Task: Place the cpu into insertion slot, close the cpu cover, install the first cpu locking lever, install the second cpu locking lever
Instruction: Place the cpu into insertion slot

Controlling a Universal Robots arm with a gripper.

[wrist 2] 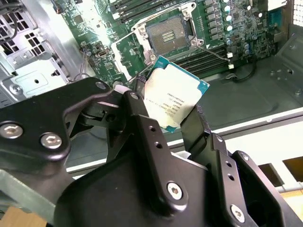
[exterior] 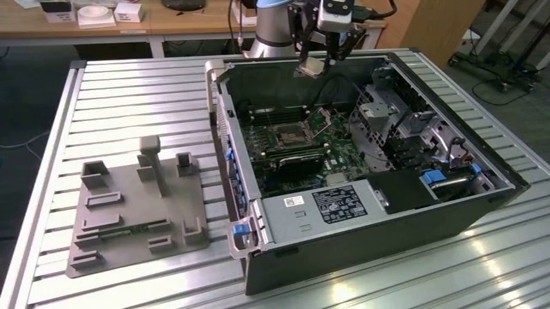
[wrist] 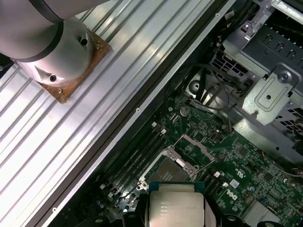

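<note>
My gripper (exterior: 315, 64) hangs above the far wall of the open computer case, shut on the cpu (exterior: 311, 68), a small square chip with a silvery top. In the second wrist view the two black fingers (wrist 2: 134, 106) clamp opposite edges of the cpu (wrist 2: 173, 97), which is tilted, with the gripper (wrist 2: 164, 105) well above the board. The insertion slot (wrist 2: 168, 33) lies open and empty on the green motherboard, also seen at the case's middle (exterior: 287, 136). In the first wrist view the cpu (wrist: 176, 204) is short of the insertion slot (wrist: 171, 171), and the cpu cover (wrist: 195, 145) stands swung open beside it.
The case (exterior: 447, 219) lies on a ribbed aluminium table (exterior: 129, 96). A drive cage (exterior: 387, 106) and cables fill the exterior view's right side, a power supply (exterior: 331, 203) the near end. A grey fixture plate (exterior: 138, 206) sits at the exterior view's left. The arm's base (wrist: 57, 52) stands behind the case.
</note>
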